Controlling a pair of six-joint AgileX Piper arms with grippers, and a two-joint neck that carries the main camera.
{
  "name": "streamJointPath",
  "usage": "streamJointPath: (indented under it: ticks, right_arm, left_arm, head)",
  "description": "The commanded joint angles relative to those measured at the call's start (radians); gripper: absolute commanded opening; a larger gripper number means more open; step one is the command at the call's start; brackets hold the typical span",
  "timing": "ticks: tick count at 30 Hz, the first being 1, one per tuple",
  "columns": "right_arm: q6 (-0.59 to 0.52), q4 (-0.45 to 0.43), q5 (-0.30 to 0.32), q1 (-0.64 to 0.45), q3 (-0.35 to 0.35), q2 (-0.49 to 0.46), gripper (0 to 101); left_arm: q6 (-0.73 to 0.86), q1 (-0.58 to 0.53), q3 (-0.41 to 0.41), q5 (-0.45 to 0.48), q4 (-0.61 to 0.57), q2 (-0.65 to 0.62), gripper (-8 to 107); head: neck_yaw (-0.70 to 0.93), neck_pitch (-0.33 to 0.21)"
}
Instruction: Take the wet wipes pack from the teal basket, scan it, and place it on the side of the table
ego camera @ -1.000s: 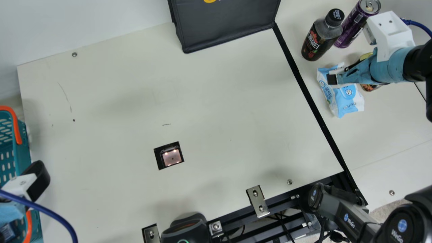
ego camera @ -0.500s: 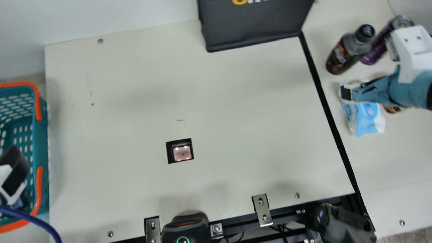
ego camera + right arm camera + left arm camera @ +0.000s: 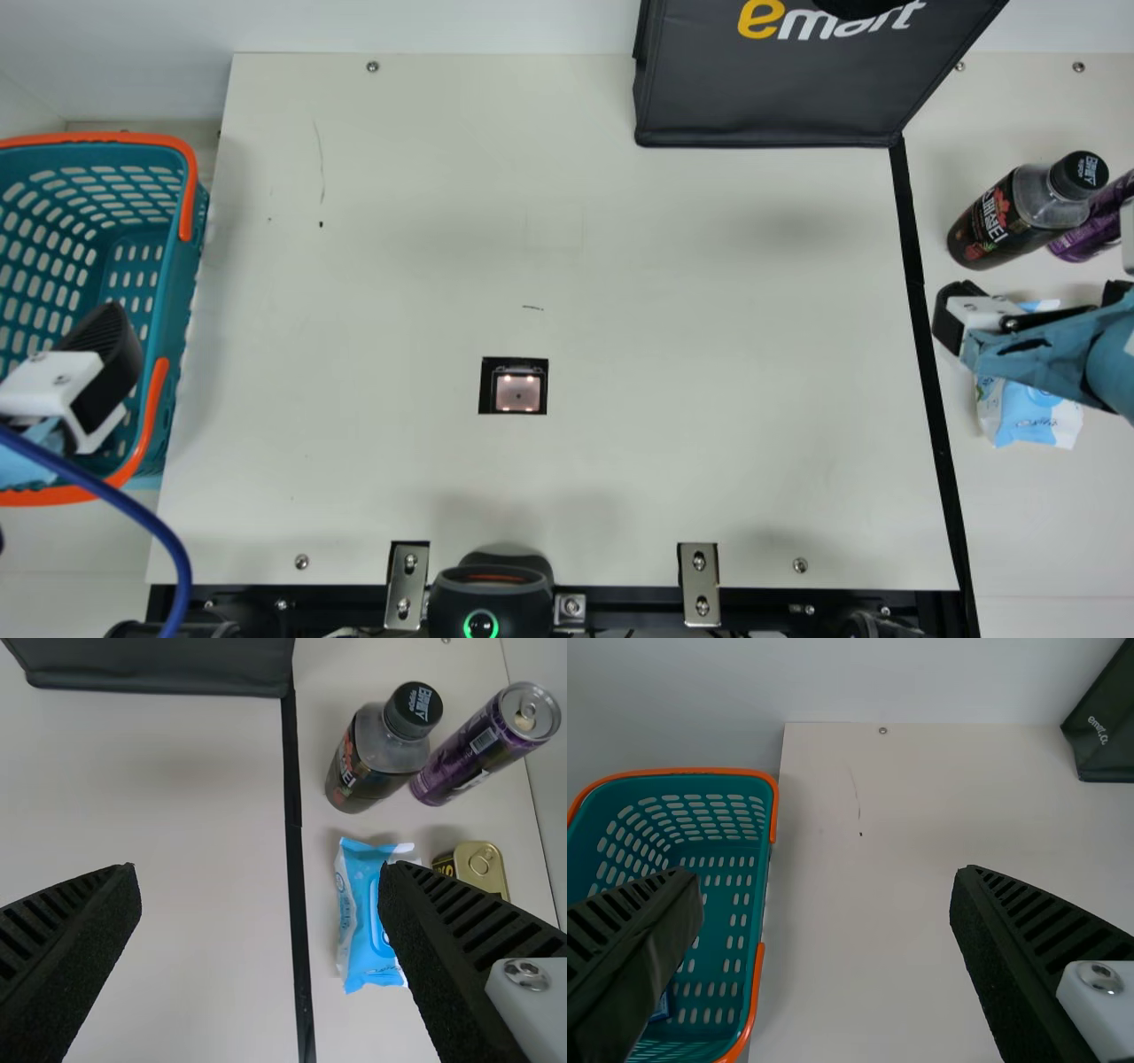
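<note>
wet wipes pack point(image 3: 363, 921) is sitting on the side bench point(image 3: 1045, 514), probably since it's scanned; left pincer point(image 3: 824, 875) and right pincer point(image 3: 259, 870) are gaping wide, empty

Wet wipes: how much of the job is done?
Nearly all! The wipes lie on the right of the table, out of the basket, so taking and placing look done. Nothing is in hand: left jaws and right jaws stand open and empty. The scanner glows, but I can't tell whether it read them. If it did, nothing seems left.
</note>
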Motion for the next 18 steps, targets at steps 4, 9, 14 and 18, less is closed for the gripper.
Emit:
streamJointPath:
  ticks: [4, 9, 14, 18]
  right_arm:
    - [0.096, -0.022, 0.027, 0.099, -0.017, -0.071, 95]
    - [0.180, -0.045, 0.056, 0.187, -0.036, -0.138, 95]
    - [0.264, -0.068, 0.085, 0.274, -0.055, -0.206, 95]
    - [0.281, -0.072, 0.093, 0.289, -0.060, -0.222, 95]
  left_arm:
    - [0.000, 0.000, 0.000, 0.000, 0.000, 0.000, 90]
    - [0.000, 0.000, 0.000, 0.000, 0.000, 0.000, 90]
    - [0.000, 0.000, 0.000, 0.000, 0.000, 0.000, 90]
    - [0.000, 0.000, 0.000, 0.000, 0.000, 0.000, 90]
  head:
    - [0.002, -0.029]
    - [0.002, -0.029]
    - [0.002, -0.029]
    - [0.002, -0.029]
